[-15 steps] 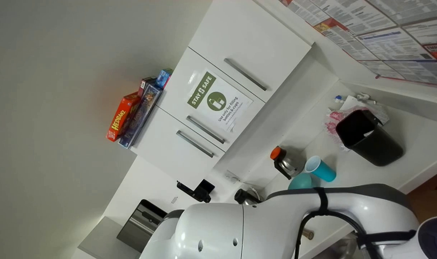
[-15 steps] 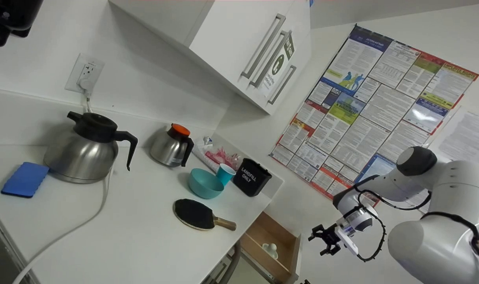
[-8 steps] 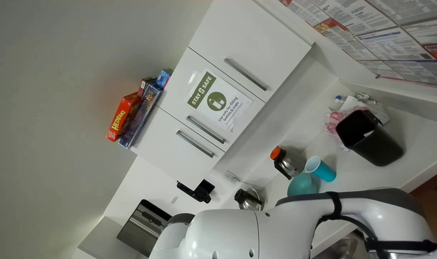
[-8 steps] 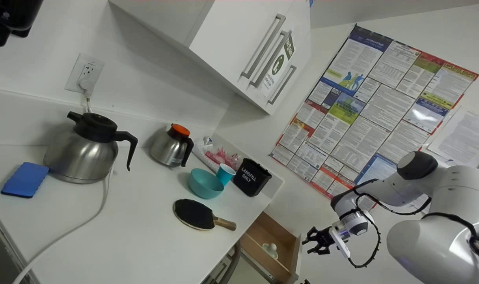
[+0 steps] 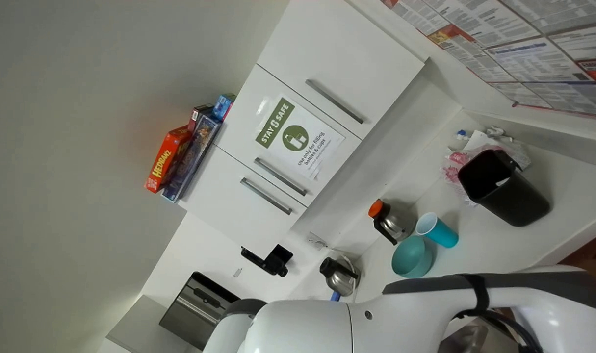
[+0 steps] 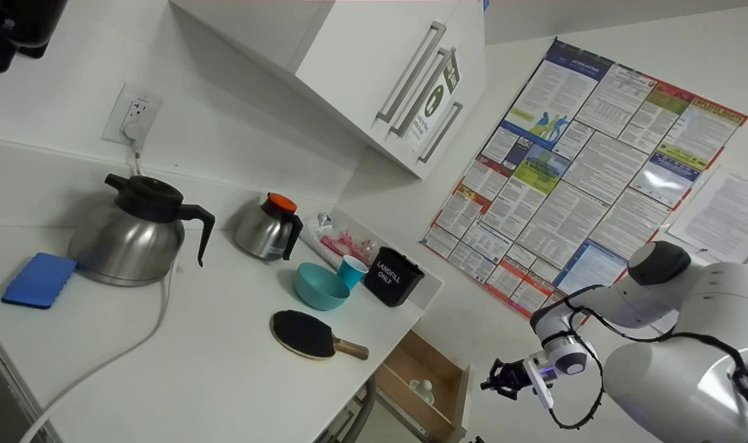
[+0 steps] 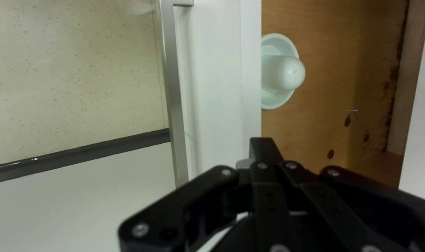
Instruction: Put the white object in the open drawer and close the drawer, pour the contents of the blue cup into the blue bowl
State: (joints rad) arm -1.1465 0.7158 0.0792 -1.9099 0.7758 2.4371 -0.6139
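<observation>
one blue bowl (image 6: 318, 298) is sitting on the counter (image 6: 195, 357) in an exterior view, and just right of it the blue cup (image 6: 354, 268) is standing upright, the bowl hiding its lower part; i am not making out what the cup is holding. farther right and lower, the drawer (image 6: 432, 363) is standing open, and the white object (image 6: 422, 389) is lying inside, its near edge disappearing behind the drawer's side. from the wrist view, the drawer's front is covering part of it. then the gripper (image 6: 486, 386) is pointing left near the drawer, clenched tight; i am not able to say whether its tips are touching the drawer. farthest right, the arm (image 6: 712, 326) is leaning in, cut off by the right edge, bending at a dark-capped joint (image 6: 659, 263) and sloping down leftward. in an exterior view its white casing (image 5: 415, 318) is filling the lower right, the gripper cut off.
</observation>
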